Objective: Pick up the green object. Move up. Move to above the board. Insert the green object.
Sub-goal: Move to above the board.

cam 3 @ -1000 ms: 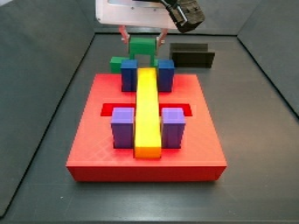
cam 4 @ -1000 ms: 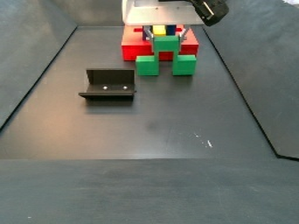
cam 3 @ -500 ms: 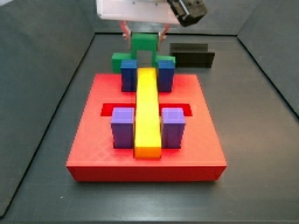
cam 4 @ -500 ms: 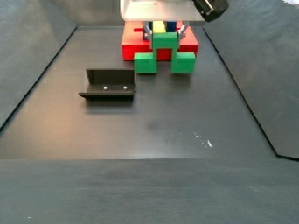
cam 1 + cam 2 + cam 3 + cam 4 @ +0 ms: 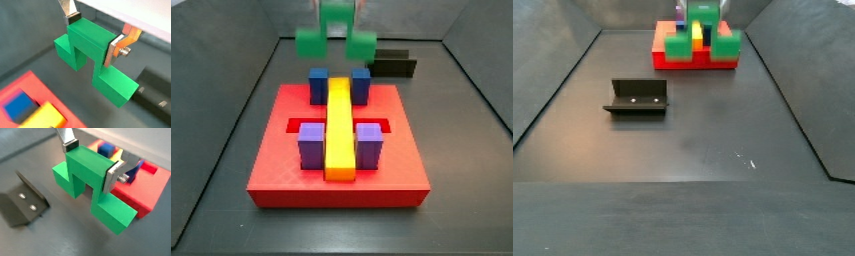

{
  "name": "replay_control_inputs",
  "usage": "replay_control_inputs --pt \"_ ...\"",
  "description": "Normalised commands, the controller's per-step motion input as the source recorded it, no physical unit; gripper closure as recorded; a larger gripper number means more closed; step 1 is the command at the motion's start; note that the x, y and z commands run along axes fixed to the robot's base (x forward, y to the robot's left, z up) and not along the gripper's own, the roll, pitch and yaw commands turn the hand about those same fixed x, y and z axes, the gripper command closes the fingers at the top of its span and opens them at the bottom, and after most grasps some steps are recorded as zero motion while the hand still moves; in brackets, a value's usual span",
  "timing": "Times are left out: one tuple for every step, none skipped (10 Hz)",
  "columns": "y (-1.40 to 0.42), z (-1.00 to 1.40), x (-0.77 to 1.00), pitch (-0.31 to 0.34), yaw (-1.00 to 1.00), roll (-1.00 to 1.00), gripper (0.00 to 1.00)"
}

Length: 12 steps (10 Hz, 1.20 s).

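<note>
My gripper [image 5: 93, 31] is shut on the raised middle arch of the green object [image 5: 90, 50], which also shows in the wrist view [image 5: 87, 175]. One silver finger [image 5: 112, 177] presses each side of the arch. In both side views the green object [image 5: 335, 38] [image 5: 702, 38] hangs in the air, clear of the floor, at one end of the board. The red board [image 5: 291, 165] [image 5: 684, 62] carries blue blocks [image 5: 358, 83], purple blocks [image 5: 370, 145] and a long yellow bar [image 5: 339, 125]. The gripper body is mostly cut off above both side views.
The dark L-shaped fixture [image 5: 636, 97] stands on the floor apart from the board; it also shows in the side view [image 5: 393, 64] and in a wrist view [image 5: 23, 202]. Grey walls close in the dark floor on the sides.
The gripper has risen with the green object held in it. The piece has left the floor behind the board and now hangs higher in both side views.
</note>
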Motion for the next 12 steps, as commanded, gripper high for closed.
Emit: replay_control_inputs --pt "0.0 1.4 -0.05 0.029 -0.01 -0.03 1.0" --pt "0.01 1.4 0.02 0.018 -0.01 -0.04 1.0" --pt "0.01 1.4 0.05 0.056 -0.01 -0.04 1.0" --pt "0.01 0.58 0.02 0.095 -0.01 -0.04 1.0" --pt "0.01 0.2 0.03 0.065 -0.01 -0.05 1.0" --pt "-1.4 0.33 0.07 0.125 0.05 0.0 1.0" --pt "-1.4 0.34 0.06 0.123 0.05 0.01 1.0" --pt "-1.4 0.35 0.07 0.129 0.04 0.1 1.0" --pt "-1.4 0.35 0.12 0.135 0.02 0.07 1.0" --pt "-0.92 0.23 0.13 0.153 0.01 0.05 1.0" --pt "-0.68 0.17 0.13 0.161 0.01 0.05 1.0" --pt "-0.34 0.1 0.11 0.146 0.01 0.05 1.0"
